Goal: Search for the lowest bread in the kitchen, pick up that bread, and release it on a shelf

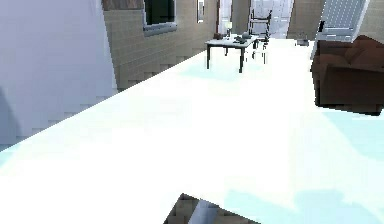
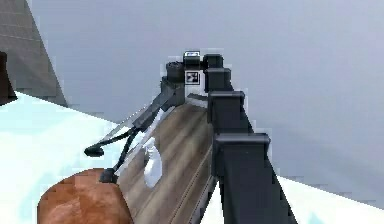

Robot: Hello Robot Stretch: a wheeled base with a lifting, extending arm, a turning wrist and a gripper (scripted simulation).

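In the forward view, a plain grey wall [image 1: 50, 70] lines the left, giving way to a brick stretch with a dark window [image 1: 160, 12]. Pale floor [image 1: 200, 130] runs open toward a small pale-topped table [image 1: 228, 44] with a few small things on top. A chair [image 1: 262, 28] stands just beside it. A brown sofa [image 1: 350, 72] sits against the right edge. This reads as a sitting area, and no shelf stands along this stretch, so the release spot probably lies elsewhere.

In the arm side view, a brown rounded lump sits low at the left. Its shape and colour suit the bread [image 2: 85, 203]. The pincer [image 2: 100, 163] points down toward it, two thin fingers [image 2: 125, 135] slanting from the dark body. Whether the pincer has the bread in its grip cannot be told, since a wood-grained board [image 2: 185, 160] lies just beside both. Right of that rises the dark arm [image 2: 240, 150], with its white squares [image 2: 202, 66] at the far end. The downward tilt likely suits either a lift from above or a carry.
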